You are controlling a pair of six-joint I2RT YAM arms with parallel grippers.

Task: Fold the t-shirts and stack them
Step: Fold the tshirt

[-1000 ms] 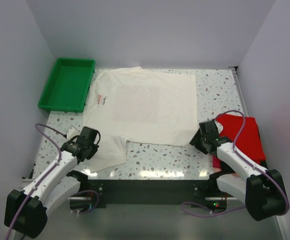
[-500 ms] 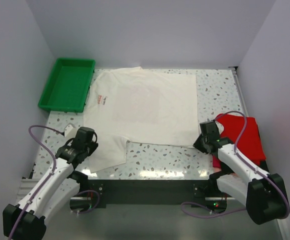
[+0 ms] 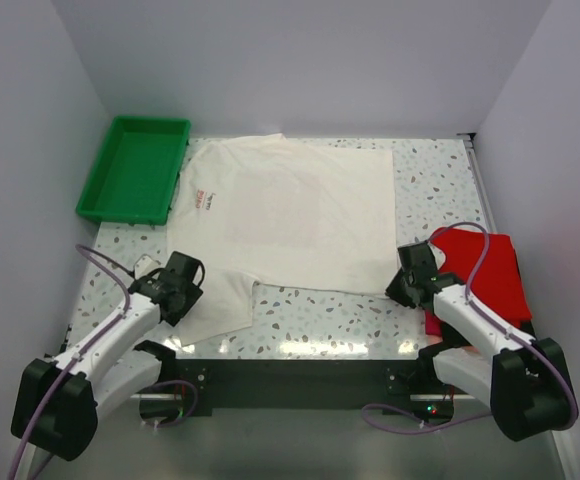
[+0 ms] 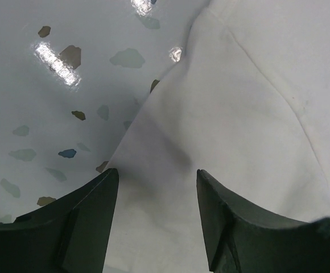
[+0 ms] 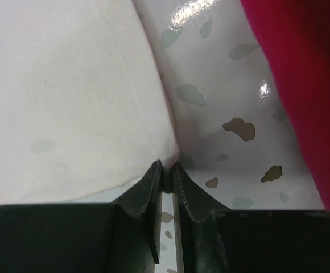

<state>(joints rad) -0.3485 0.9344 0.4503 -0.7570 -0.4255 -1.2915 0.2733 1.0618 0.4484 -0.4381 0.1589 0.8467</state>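
opened since a second ago: left gripper [image 3: 182, 274], shut then, jaws parted now. narrowed over the same span: right gripper [image 3: 400, 287], about half open then, pinched down now. little change of place for either arm; no visible shift of the cloth.

off-white t-shirt [image 3: 290, 215]: spread flat across the middle of the table [image 3: 320, 318], with a small red print [image 3: 204, 198] close to its left edge. near left sleeve [image 3: 218, 298]: flat, reaching toward the near edge of the table.

left gripper [image 4: 156, 176]: open, low over the left border of that sleeve. one finger [image 4: 79, 222] at the line between cloth and bare table, the other [image 4: 239, 227] over cloth. nothing clamped.

right gripper [image 5: 166, 169]: closed on the near right corner of the off-white t-shirt, with only a thin slit between the tips and the cloth corner caught there.

red t-shirts [image 3: 492, 272]: piled at the right edge of the table, just right of the right gripper. apart from the off-white cloth, with a strip of speckled table between in the right wrist view [image 5: 301, 85]. right arm lying across the near left part of the pile.

green tray [image 3: 135, 168]: far left corner, beside the left edge of the off-white t-shirt; touching or not, cannot tell.

purple cable [image 3: 100, 262]: looped beside the left arm, left of the sleeve.
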